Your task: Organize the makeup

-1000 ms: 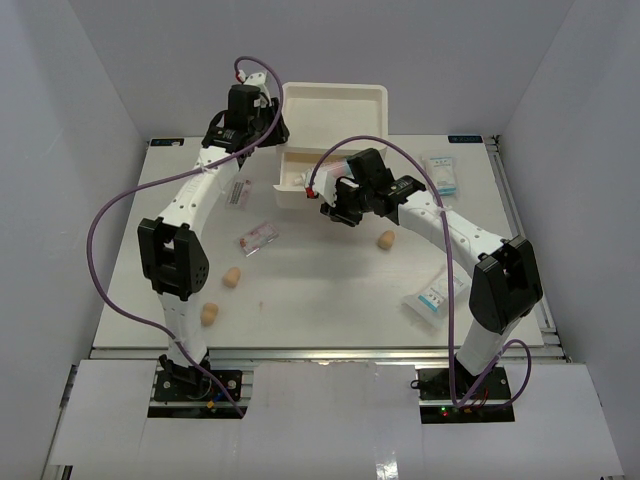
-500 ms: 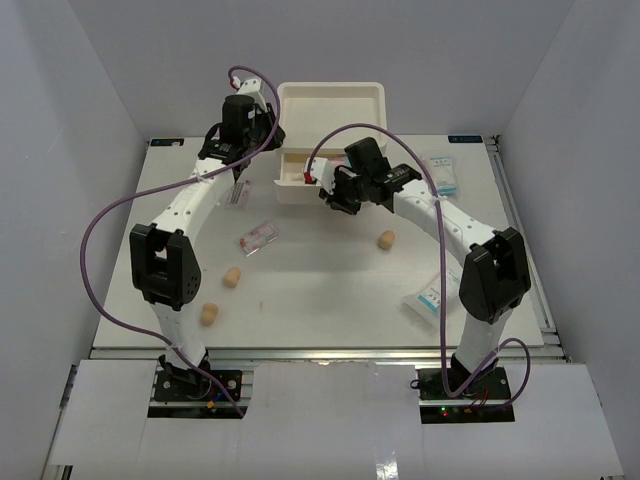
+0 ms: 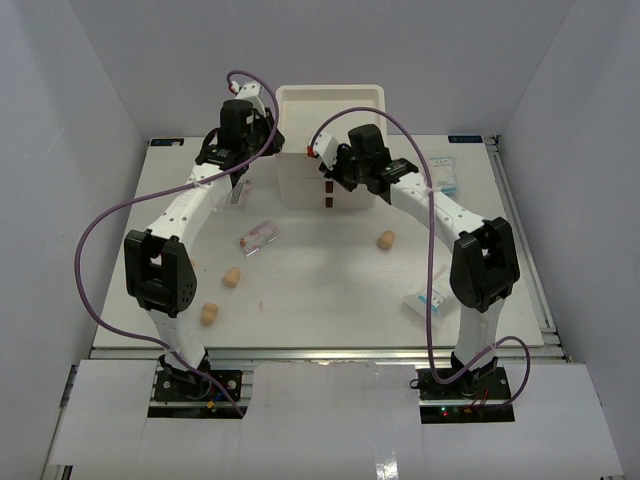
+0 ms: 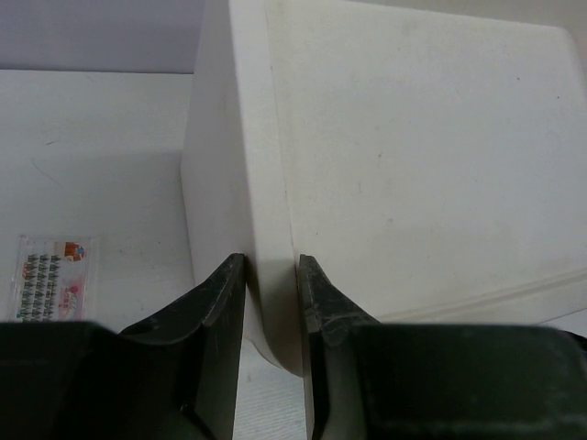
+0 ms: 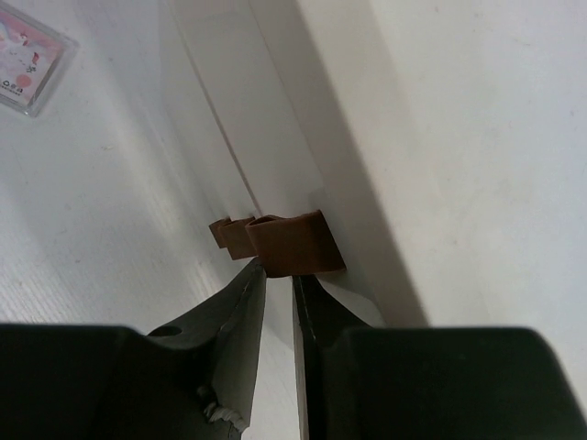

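Note:
The white three-drawer box [image 3: 332,110] stands at the back centre with its drawers closed. My left gripper [image 3: 268,150] is shut on the box's left front corner [image 4: 271,211]. My right gripper [image 3: 328,178] is shut, with its tips [image 5: 278,273] against the top red-brown handle [image 5: 293,243]. Three tan sponges lie on the table: two at the front left [image 3: 231,277] [image 3: 209,314] and one on the right [image 3: 386,240]. A clear packet with pink contents [image 3: 258,238] lies left of centre. White-blue sachets lie at the right back [image 3: 442,175] and the right front [image 3: 428,298]. No white bottles show.
A small flat packet [image 3: 238,193] lies under my left arm, and it also shows in the left wrist view [image 4: 50,289]. Purple cables loop above both arms. Grey walls enclose the white table [image 3: 320,290] on three sides.
The open drawer has slid back into the box as my right gripper moved toward the back. My left gripper has stayed at the box's corner.

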Available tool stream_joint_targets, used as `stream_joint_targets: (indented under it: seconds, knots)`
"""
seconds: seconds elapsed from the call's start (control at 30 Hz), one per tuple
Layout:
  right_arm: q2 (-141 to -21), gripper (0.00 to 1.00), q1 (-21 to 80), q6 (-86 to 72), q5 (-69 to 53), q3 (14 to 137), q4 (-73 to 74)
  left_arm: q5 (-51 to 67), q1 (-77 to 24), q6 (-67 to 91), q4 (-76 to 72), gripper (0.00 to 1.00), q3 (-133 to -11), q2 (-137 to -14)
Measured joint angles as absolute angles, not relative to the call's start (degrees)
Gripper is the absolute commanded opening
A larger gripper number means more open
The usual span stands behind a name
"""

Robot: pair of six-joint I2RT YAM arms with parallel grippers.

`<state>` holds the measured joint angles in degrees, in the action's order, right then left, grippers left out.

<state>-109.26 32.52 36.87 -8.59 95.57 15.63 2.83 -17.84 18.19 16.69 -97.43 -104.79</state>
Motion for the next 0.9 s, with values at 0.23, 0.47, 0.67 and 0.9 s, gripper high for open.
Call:
stream_joint_targets:
  seconds: [0.23,0.47,0.67,0.9]
  knots:
    - [-109.3,0.36,32.6,34.9,-8.5,95.5,15.3,2.6,-17.8,19.0,16.7,0.37,-97.4,-104.8]
    - [-103.1,0.47,28.5,34.5,-22.1,88.8,13.5,3.2,-17.9,21.5,20.7,0.65,-99.4,-104.9]
    - [-90.7,0.52,23.1,36.0,-40.4,84.6,16.4,3.5,-18.3,25.3,25.3,0.79,-109.1,-106.8]
    - [-86.1,0.61,15.3,30.4,-50.4,84.2,16.5,4.6,-18.4,27.9,22.1,0.73,-111.2,-103.9]
